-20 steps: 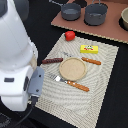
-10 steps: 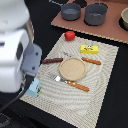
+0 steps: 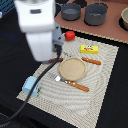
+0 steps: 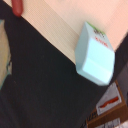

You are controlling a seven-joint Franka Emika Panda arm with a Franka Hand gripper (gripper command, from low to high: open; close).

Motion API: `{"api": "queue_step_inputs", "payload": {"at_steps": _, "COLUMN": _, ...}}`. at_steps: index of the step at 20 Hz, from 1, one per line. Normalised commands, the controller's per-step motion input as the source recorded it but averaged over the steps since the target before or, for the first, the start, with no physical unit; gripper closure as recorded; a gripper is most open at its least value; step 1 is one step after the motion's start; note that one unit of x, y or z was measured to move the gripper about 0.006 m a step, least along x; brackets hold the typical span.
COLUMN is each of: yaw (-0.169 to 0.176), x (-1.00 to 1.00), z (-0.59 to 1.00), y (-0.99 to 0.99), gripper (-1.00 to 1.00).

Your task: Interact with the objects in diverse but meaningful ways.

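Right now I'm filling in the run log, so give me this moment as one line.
arm: over mat's left edge in exterior view | gripper: hidden | pale blue carton: on its side at mat edge | tomato-like ball, yellow block: untouched

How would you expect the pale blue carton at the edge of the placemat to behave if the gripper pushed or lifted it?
The pale blue carton looks boxy with flat faces, so it would probably slide rather than roll. It lies on its side, partly over the placemat edge, so a push may catch or swivel it there. Being a small toy, it is likely light.
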Motion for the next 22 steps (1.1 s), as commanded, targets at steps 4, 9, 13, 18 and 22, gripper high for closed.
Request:
{"api": "queue_step_inputs", "payload": {"at_steps": 4, "yaw": 0.003, "x": 0.05, "z": -0.53, "y": 0.02, "gripper": -1.00}}
{"api": "queue_step_inputs", "payload": {"at_steps": 9, "yaw": -0.005, "x": 0.00, "z": -0.55, "y": 0.00, "gripper": -1.00}}
{"api": "queue_step_inputs", "payload": {"at_steps": 13, "yaw": 0.000, "x": 0.00, "z": -0.44, "y": 0.00, "gripper": -1.00}}
{"api": "queue_step_inputs", "payload": {"at_steps": 18, "yaw": -0.005, "x": -0.05, "z": -0.45, "y": 0.08, "gripper": -1.00}}
{"api": "queue_step_inputs", "payload": {"at_steps": 22, "yaw": -0.044, "x": -0.22, "z": -0.29, "y": 0.31, "gripper": -1.00}}
